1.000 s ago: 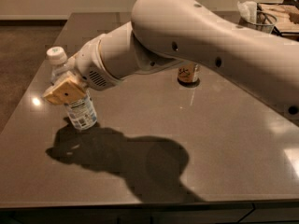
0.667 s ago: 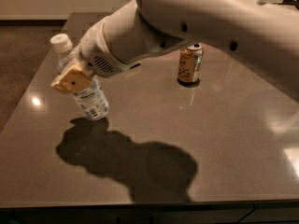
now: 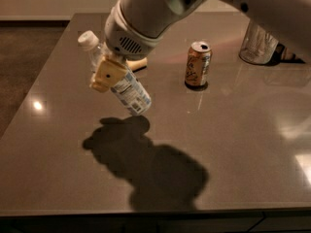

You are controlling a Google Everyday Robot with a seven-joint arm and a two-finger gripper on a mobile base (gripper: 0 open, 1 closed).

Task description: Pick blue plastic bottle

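The blue plastic bottle [image 3: 127, 92], clear with a white cap and a blue-and-white label, hangs tilted in the air above the grey table [image 3: 233, 144], cap up and to the left. My gripper [image 3: 112, 73] is shut on the bottle around its upper body, with a yellow finger [image 3: 106, 74] in front of it. The large white arm reaches in from the upper right. The bottle's shadow lies on the table below it.
An orange-brown drink can [image 3: 198, 64] stands upright right of the bottle. A clear glass container [image 3: 258, 43] stands at the back right. A pale yellowish object [image 3: 137, 64] lies behind the gripper, mostly hidden. The table's left edge borders dark floor.
The gripper has carried the bottle to the right. The bottle now tilts more. The arm has shifted, showing more of the can and back right.
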